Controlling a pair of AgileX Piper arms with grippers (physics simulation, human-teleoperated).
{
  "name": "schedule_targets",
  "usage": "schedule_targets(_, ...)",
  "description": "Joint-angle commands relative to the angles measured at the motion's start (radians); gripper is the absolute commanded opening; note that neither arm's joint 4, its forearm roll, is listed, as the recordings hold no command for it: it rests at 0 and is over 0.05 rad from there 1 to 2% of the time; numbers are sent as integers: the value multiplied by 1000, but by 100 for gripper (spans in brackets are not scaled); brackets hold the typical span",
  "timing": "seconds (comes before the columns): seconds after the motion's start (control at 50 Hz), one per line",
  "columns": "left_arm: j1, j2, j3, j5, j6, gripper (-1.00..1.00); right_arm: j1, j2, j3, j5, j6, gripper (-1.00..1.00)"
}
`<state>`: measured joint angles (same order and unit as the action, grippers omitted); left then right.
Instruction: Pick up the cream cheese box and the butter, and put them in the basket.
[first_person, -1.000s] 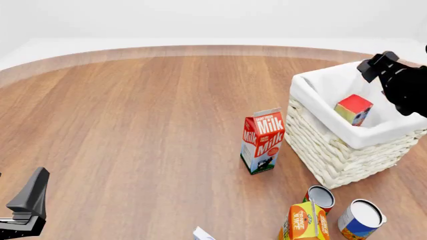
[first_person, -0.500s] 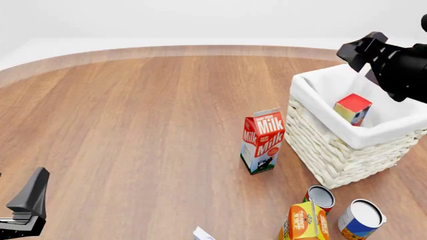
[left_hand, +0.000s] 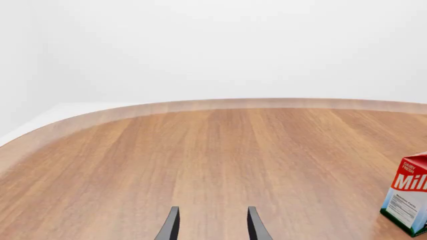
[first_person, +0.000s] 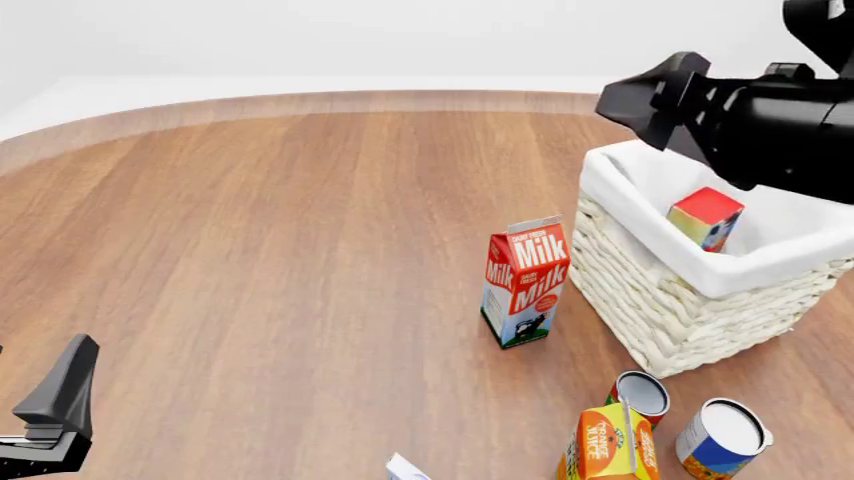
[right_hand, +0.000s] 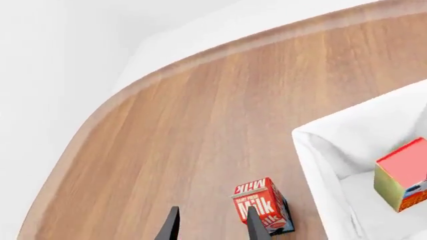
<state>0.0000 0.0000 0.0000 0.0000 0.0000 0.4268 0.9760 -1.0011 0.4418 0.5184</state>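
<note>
**Butter in the basket, cream cheese box at the near table edge**

The butter (first_person: 706, 218) stands tilted inside the basket (first_person: 667, 300), resting against the white cloth lining on the right part of the table; its red top and an orange side show, and in the front view a small dark picture on one face is too small to read. The right wrist view shows the same carton (right_hand: 402, 175) inside the white lining, with no lettering legible.

The right gripper (first_person: 654, 103) hangs in the air above the basket's far left corner, holding nothing. In its own wrist view the two dark fingers (right_hand: 169, 226) stand apart with table and part of the milk carton showing between them.

The left gripper (left_hand: 211, 225) is low at the near left of the table, its fingers parted and bare, pointing across bare wood.

Left of the basket stands a red-and-white carton (first_person: 525, 282) reading "Milk" in large white letters, with "DAIRY FRESH" in small type above it in the left wrist view (left_hand: 408, 200).

At the near edge, only a white corner of the cream cheese box (first_person: 406, 468) shows. To its right stand an orange juice carton (first_person: 607, 443), whose print is too small to read, and two cans (first_person: 642, 392) (first_person: 722, 437) with pale lids.
</note>
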Motion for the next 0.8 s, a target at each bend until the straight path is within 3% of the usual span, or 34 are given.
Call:
schedule_targets(0.02, 0, 0, 0, 0, 0, 100, 132, 36, -39, 26, -18, 100)
schedule_targets(0.28, 0, 0, 0, 0, 0, 100, 236, 102, -16, -22, -3, 100)
schedule_targets(0.8, 0, 0, 0, 0, 0, 100, 414, 162, -53, 9, -22, 100)
